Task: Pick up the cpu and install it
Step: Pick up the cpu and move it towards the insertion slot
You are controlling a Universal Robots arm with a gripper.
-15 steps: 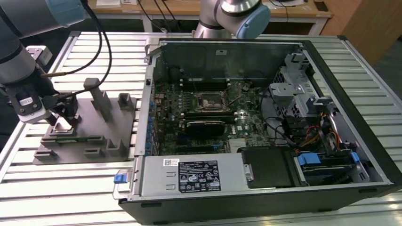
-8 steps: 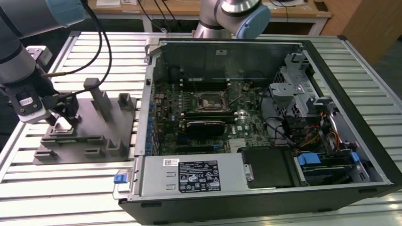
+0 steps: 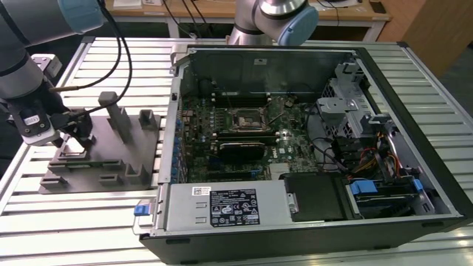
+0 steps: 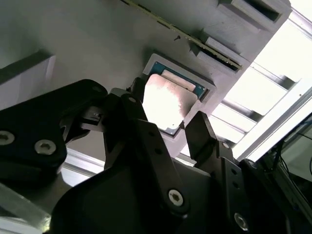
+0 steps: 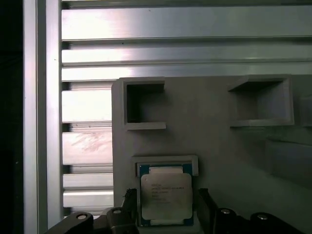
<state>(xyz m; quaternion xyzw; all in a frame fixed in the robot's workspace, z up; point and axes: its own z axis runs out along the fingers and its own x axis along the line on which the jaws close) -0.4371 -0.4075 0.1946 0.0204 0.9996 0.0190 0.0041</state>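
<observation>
Second wrist view: gripper [image 4: 165, 111] straddling the cpu [image 4: 168, 100], which lies in its grey fixture [image 4: 73, 29] recess.
Jaws spread, one finger either side, not yet gripping; a level, centred grip on opposite edges seems wisest.

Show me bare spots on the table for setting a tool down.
Free in the exterior view: table slats nearer than the fixture, left of the case; slats behind the fixture. Crowded: fixture around gripper and cpu, inside the case.
</observation>
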